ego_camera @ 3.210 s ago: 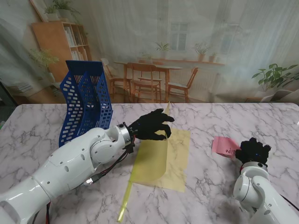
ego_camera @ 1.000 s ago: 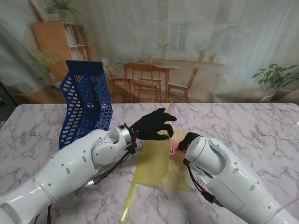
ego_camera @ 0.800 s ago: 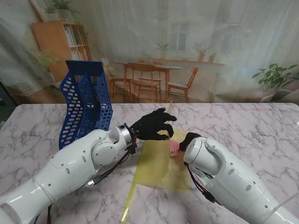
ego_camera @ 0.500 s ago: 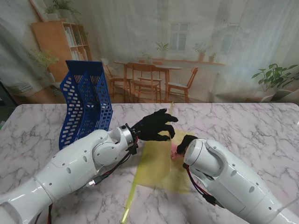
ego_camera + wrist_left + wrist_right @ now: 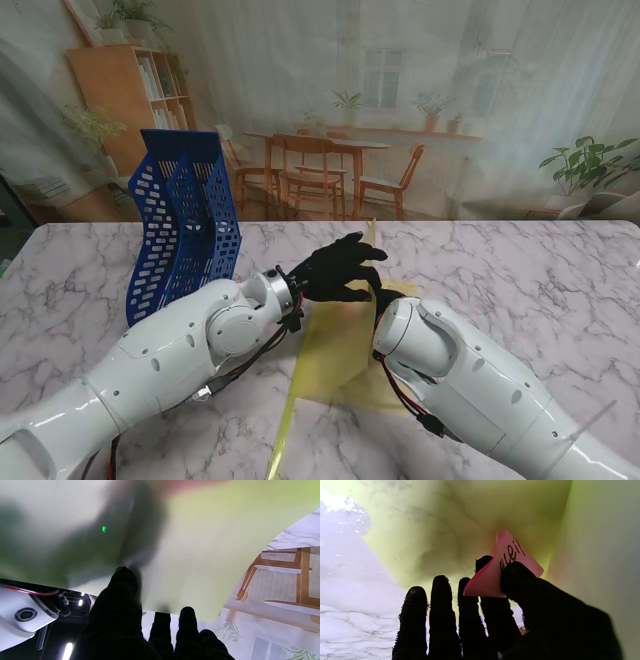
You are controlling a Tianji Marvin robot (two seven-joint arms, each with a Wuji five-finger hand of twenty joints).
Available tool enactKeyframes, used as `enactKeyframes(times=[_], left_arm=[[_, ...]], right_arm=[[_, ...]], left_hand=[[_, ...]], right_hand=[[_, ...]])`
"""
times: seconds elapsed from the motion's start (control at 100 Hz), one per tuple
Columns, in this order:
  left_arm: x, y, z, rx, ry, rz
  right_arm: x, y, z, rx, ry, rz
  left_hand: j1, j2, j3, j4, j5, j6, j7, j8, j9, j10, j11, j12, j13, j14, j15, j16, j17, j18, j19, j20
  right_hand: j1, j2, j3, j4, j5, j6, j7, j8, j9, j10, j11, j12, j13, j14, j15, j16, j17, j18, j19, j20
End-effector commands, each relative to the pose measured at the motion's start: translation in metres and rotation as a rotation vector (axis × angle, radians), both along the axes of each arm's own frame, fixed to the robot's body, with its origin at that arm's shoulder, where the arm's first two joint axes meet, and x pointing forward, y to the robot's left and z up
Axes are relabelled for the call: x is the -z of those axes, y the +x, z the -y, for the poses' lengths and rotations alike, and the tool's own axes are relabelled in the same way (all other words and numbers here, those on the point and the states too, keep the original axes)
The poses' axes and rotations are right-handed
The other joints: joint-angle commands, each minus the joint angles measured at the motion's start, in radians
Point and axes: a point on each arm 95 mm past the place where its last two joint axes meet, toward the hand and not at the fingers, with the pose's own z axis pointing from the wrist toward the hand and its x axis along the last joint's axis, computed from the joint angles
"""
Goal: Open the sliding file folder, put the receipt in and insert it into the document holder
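Right hand (image 5: 510, 620) pinches receipt (image 5: 503, 567) inside folder (image 5: 345, 350); left hand (image 5: 335, 270) grips raised cover.

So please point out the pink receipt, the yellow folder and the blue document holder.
pink receipt (image 5: 495, 580): right wrist view, its middle.
yellow folder (image 5: 335, 345): stand view, lifted cover.
blue document holder (image 5: 185, 225): stand view, perforated side wall.

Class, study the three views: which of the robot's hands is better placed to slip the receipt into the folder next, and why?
The right hand. It already pinches the pink receipt between the yellow folder's sheets, while the left hand holds the upper sheet lifted.
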Motion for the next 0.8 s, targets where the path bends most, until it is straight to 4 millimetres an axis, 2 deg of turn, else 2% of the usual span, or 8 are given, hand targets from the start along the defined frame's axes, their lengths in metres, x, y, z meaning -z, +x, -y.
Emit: enactKeyframes(times=[0.0, 0.28, 0.46, 0.62, 0.79], left_arm=[[0.000, 0.000, 0.005, 0.005, 0.003, -0.004], [0.000, -0.001, 0.006, 0.004, -0.001, -0.003], [-0.001, -0.002, 0.006, -0.003, -0.017, 0.003], [-0.002, -0.003, 0.007, 0.002, -0.021, 0.012], [0.000, -0.003, 0.008, 0.000, -0.027, 0.008]], right_arm=[[0.004, -0.005, -0.002, 0.028, -0.013, -0.044], [0.003, -0.004, 0.009, 0.057, -0.008, -0.002], [0.009, -0.006, 0.009, 0.043, -0.027, 0.004], [0.008, -0.010, 0.005, 0.047, 0.082, -0.014], [0.006, -0.014, -0.001, -0.001, 0.088, -0.059]], left_hand=[[0.029, 0.042, 0.007, -0.008, 0.017, 0.042, 0.056, 0.024, 0.015, 0.005, 0.000, 0.010, 0.002, -0.001, -0.009, 0.001, -0.022, -0.020, -0.016, -0.006], [0.028, 0.042, 0.008, -0.008, 0.016, 0.044, 0.058, 0.022, 0.017, 0.006, 0.002, 0.012, 0.003, 0.000, -0.007, 0.002, -0.022, -0.019, -0.017, -0.007], [0.029, 0.041, 0.008, -0.009, 0.016, 0.048, 0.060, 0.020, 0.019, 0.007, 0.006, 0.014, 0.004, 0.001, -0.005, 0.003, -0.022, -0.017, -0.016, -0.007], [0.028, 0.041, 0.008, -0.009, 0.014, 0.049, 0.061, 0.018, 0.018, 0.006, 0.008, 0.016, 0.003, 0.000, -0.004, 0.004, -0.022, -0.018, -0.016, -0.007], [0.029, 0.042, 0.009, -0.009, 0.013, 0.052, 0.064, 0.014, 0.015, 0.005, 0.009, 0.017, 0.001, 0.000, -0.003, 0.004, -0.022, -0.019, -0.016, -0.007]], right_hand=[[0.030, 0.005, 0.052, 0.021, 0.012, -0.010, 0.037, -0.011, -0.034, 0.006, 0.031, 0.005, -0.014, -0.002, 0.043, 0.014, -0.012, -0.020, 0.010, 0.003], [0.033, 0.012, 0.035, 0.013, 0.011, -0.023, 0.017, -0.035, -0.036, 0.002, 0.029, 0.001, -0.013, -0.005, 0.042, 0.013, -0.015, -0.021, 0.006, 0.002], [-0.002, -0.001, 0.039, 0.012, 0.099, -0.019, -0.034, -0.093, -0.034, 0.002, 0.023, -0.002, -0.015, -0.006, 0.034, 0.012, -0.049, -0.010, -0.044, -0.015], [-0.011, -0.003, 0.049, 0.014, 0.141, -0.014, -0.057, -0.084, -0.058, 0.001, 0.006, -0.008, -0.040, -0.014, 0.019, 0.011, -0.096, 0.006, -0.107, -0.029], [-0.010, -0.003, 0.056, 0.015, 0.148, -0.011, -0.065, -0.061, -0.077, 0.000, -0.010, -0.016, -0.060, -0.018, 0.004, 0.010, -0.113, 0.006, -0.140, -0.030]])
